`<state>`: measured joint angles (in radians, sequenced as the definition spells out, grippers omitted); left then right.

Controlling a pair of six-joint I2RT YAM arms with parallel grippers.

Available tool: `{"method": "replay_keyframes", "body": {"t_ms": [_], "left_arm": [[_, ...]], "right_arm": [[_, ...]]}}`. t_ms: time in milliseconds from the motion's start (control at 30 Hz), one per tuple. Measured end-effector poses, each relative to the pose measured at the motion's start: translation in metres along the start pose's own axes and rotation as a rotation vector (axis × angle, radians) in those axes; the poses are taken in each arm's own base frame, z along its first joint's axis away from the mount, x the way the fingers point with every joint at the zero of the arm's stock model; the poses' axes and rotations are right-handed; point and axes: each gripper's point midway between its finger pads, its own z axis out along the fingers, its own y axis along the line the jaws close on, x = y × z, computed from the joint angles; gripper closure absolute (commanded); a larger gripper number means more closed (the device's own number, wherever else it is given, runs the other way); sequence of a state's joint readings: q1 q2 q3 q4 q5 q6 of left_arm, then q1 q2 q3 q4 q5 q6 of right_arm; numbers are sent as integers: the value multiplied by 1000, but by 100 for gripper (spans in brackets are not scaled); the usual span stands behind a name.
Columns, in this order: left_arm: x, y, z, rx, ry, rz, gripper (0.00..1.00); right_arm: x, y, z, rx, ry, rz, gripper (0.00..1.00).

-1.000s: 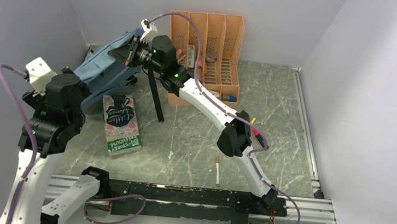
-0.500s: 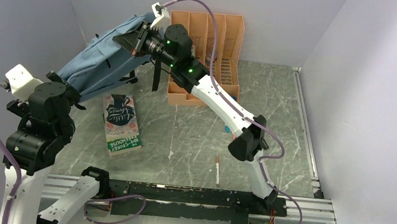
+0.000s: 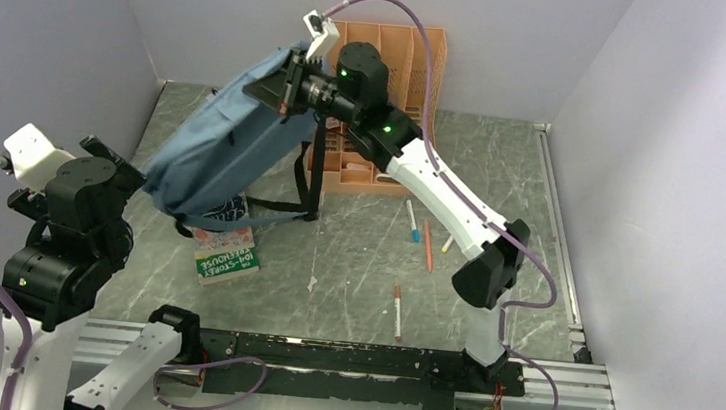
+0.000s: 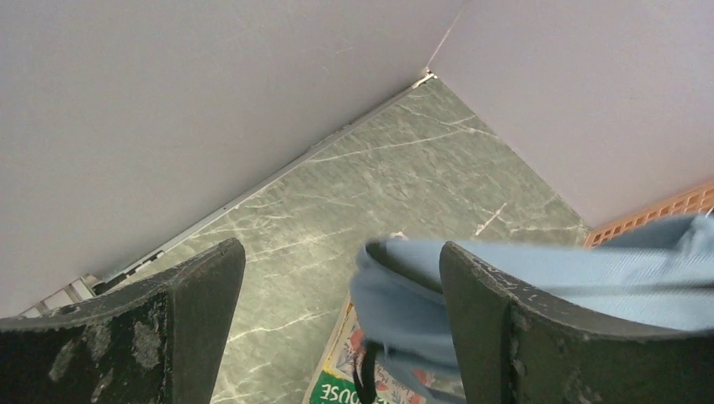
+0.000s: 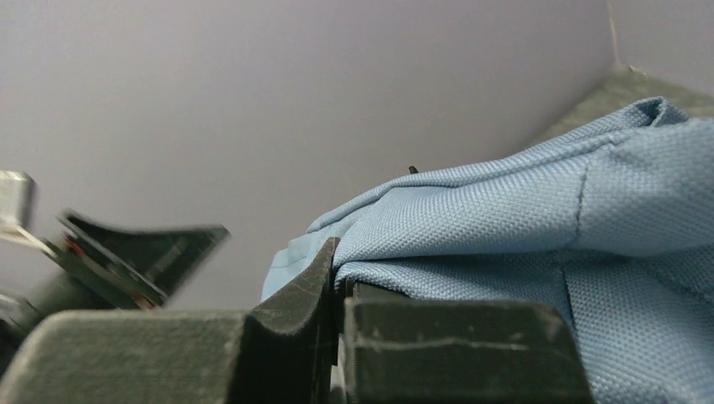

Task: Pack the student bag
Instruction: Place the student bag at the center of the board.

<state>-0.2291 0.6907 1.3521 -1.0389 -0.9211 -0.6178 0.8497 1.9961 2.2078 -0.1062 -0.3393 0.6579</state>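
Gripper on my right arm (image 3: 287, 92) is shut tight on a fold of blue cloth at the top of the student bag (image 3: 224, 146). In the right wrist view the two fingers (image 5: 295, 295) meet with the fabric pinched between them. I hold that end up high, in front of the orange file rack (image 3: 424, 55) at the back wall. The bag hangs tilted from there, down and toward my left side. Its lower end sits over the far part of a book (image 3: 226, 255) lying flat on the table (image 3: 353, 264). Whether the bag rests on the book I cannot tell. Black straps (image 3: 314, 175) dangle from the bag's right side down to the table.

My left gripper (image 4: 341, 273) is spread wide with nothing between its fingers. The bag's lower corner shows just past them, above the book's cover.

On the table right of the bag lie a blue-capped pen (image 3: 412, 220), an orange pen (image 3: 427, 244) and a small pale one (image 3: 448, 243) close together. Another pen (image 3: 396, 312) lies nearer to my bases.
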Motion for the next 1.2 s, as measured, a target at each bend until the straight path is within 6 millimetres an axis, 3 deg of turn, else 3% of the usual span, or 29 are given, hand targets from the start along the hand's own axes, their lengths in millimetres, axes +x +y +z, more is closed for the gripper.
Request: {"method": "replay_keyframes", "body": {"t_ms": [167, 333, 467, 600, 700, 800, 933, 1067, 1200], "left_arm": [[1, -2, -1, 18, 5, -4, 12], [12, -15, 2, 75, 37, 16, 13], [32, -32, 7, 147, 86, 58, 14], [61, -53, 13, 229, 164, 98, 15], [85, -66, 16, 276, 227, 125, 16], [109, -76, 19, 312, 287, 155, 15], [137, -86, 23, 345, 351, 185, 14], [158, -93, 25, 375, 398, 198, 13], [170, -96, 28, 379, 418, 206, 12]], "right_arm": [[34, -50, -40, 31, 161, -29, 100], [31, -94, -76, -24, 275, -66, 100], [34, -109, -96, -61, 373, -136, 100], [59, -126, -112, -27, 484, -207, 100], [85, -155, -131, 112, 543, -215, 100], [115, -192, -175, 329, 599, -183, 90], [138, -237, -233, 599, 604, -122, 64], [134, -273, -263, 774, 528, -94, 50], [112, -293, -279, 927, 408, -99, 40]]}}
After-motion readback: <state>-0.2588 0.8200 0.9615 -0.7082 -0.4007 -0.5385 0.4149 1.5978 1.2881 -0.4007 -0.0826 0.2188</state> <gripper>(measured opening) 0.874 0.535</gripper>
